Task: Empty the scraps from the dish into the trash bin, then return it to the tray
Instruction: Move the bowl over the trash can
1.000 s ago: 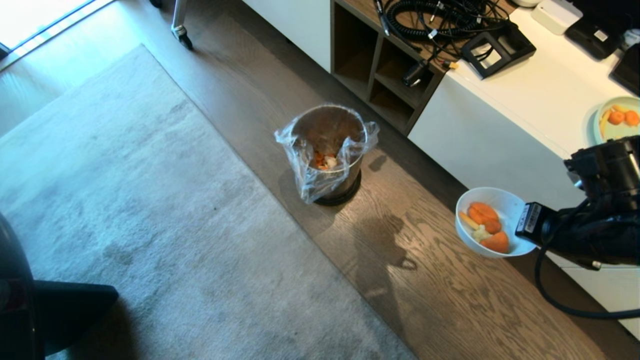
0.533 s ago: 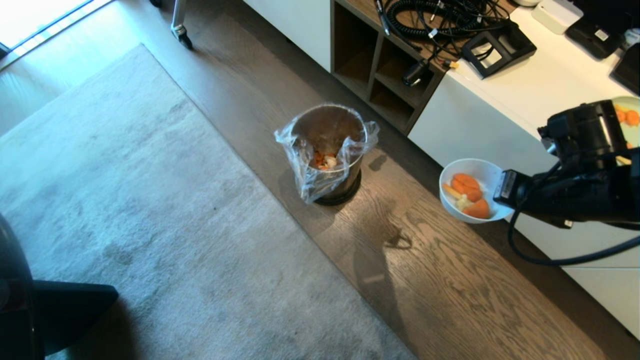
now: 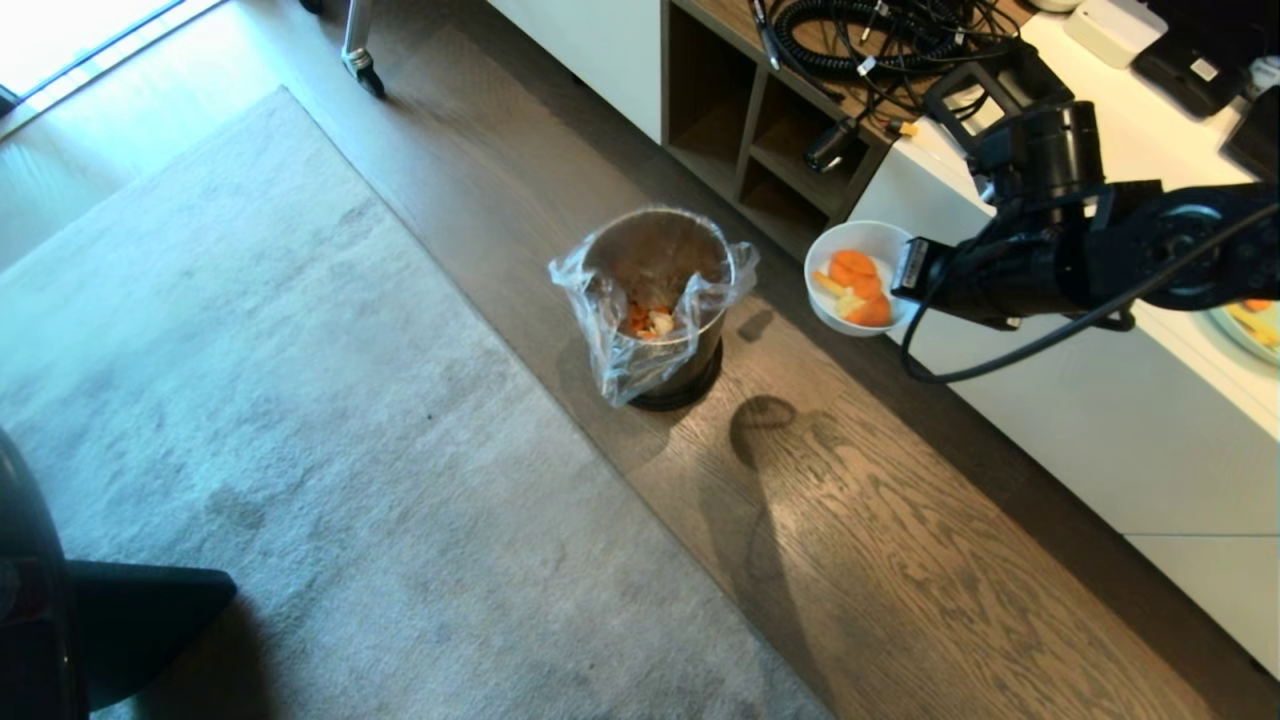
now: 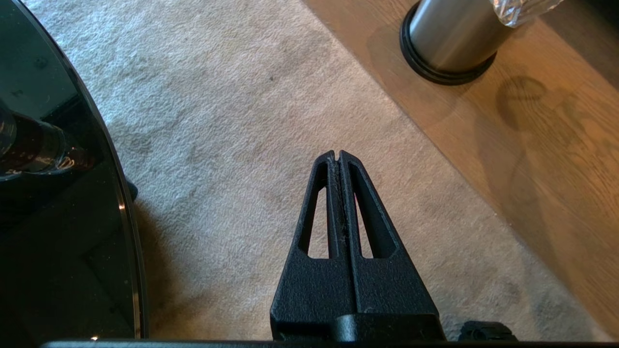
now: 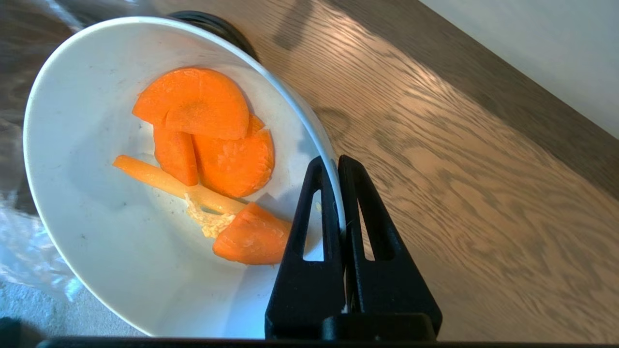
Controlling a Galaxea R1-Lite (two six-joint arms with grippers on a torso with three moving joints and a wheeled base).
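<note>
— Brushed-metal, that small cylindrical trash bin (image 3: 660,310) with the clear bag over its rim: where did it lie from the bowl?

— On the wooden floor (image 3: 900,560), at about nine o'clock from the small round white dish (image 3: 858,277) in the head view, near but apart. The dish hung level in the air, not yet over the bin's mouth, with the orange slices and pale yellow scraps (image 3: 855,289) inside it.

— Which arm was nearer?

— The right gripper (image 5: 340,193), at three o'clock from the dish. Its fingers were clamped on the dish's rim, one inside, one outside. The left gripper (image 4: 338,157) hung over the grey rug (image 4: 251,145), fingers pressed together on nothing, beside the glossy black table (image 4: 63,203).

— So the tip?

— I judged it must carry on toward nine o'clock before tilting. The tray was in no view.
</note>
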